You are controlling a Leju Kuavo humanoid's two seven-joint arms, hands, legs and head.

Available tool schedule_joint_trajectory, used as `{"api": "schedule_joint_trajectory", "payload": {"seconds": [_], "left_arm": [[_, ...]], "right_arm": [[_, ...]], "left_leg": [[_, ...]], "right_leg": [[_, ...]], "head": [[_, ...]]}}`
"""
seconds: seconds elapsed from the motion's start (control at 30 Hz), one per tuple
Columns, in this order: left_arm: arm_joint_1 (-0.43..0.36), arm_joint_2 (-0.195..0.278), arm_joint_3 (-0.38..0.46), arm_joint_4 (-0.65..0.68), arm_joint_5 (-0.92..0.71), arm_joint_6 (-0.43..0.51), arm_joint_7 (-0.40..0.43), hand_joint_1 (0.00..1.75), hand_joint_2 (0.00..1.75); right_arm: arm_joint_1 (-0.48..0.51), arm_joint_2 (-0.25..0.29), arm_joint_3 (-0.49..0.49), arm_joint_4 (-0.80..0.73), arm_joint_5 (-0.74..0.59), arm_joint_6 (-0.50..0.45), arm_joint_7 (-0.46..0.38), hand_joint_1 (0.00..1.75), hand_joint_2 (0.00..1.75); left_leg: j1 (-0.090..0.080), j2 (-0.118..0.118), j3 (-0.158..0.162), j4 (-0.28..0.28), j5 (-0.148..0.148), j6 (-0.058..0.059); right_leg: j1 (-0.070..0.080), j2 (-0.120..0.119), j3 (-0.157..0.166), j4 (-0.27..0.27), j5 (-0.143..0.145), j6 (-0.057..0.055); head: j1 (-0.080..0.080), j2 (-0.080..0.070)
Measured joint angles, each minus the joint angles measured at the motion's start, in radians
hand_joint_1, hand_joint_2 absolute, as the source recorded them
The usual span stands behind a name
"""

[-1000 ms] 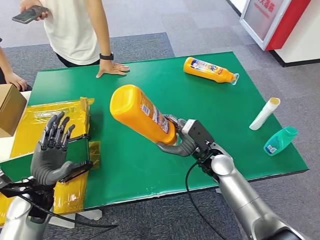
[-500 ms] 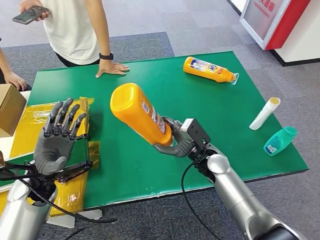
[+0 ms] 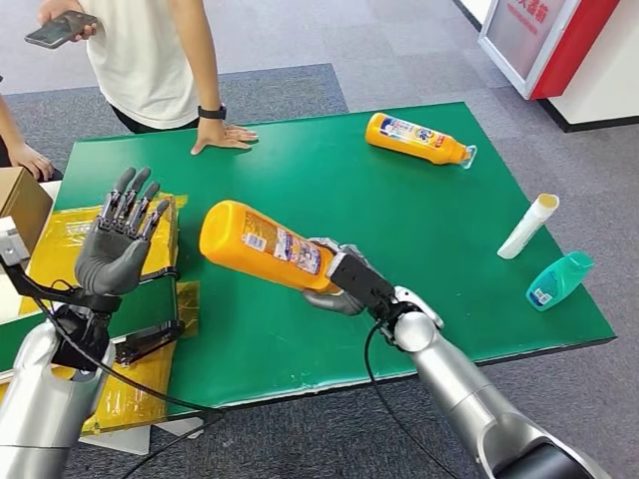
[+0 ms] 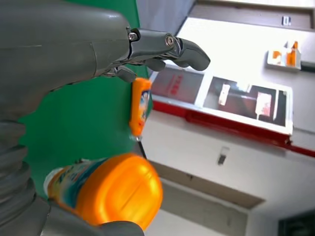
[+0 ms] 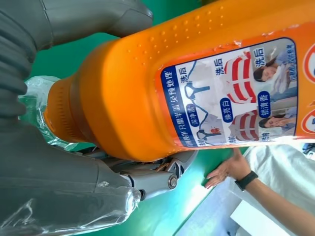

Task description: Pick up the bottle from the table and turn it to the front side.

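Keep right hand (image 3: 339,289) wrapped tight round the neck of the orange bottle (image 3: 260,242), up above the green table (image 3: 422,230). Roll slowly so the picture side faces front. Keep left hand (image 3: 121,249) open, fingers spread, ready near the bottle's fat end.

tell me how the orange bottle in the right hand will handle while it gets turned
The orange bottle looks rigid, so the right hand shouldn't crush it. It is held near the neck with its body jutting out, so it may sag or twist. Its glossy plastic could slip against the fingers.

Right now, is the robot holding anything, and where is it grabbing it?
The right hand holds the orange bottle near its neck end, fingers wrapped around. The left hand holds nothing.
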Motion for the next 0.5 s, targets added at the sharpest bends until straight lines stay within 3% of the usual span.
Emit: {"api": "schedule_joint_trajectory", "payload": {"seconds": [0.3,0.5], "left_arm": [[-0.077,0.001,-0.036,0.074,-0.009,0.074,0.040,0.00,1.75],[-0.107,0.002,-0.090,0.123,0.024,-0.005,0.070,0.00,1.75]], "right_arm": [[-0.010,0.012,0.028,0.019,0.073,-0.045,-0.012,1.75,1.75],[-0.019,0.018,0.041,0.018,0.094,-0.063,-0.021,1.75,1.75]], "left_leg": [[0.000,0.000,-0.001,0.000,0.000,0.000],[0.000,0.000,-0.001,0.000,0.000,0.000]], "right_leg": [[0.000,0.000,-0.001,0.000,0.000,0.000],[0.000,0.000,-0.001,0.000,0.000,0.000]], "head": [[0.000,0.000],[0.000,0.000]]}}
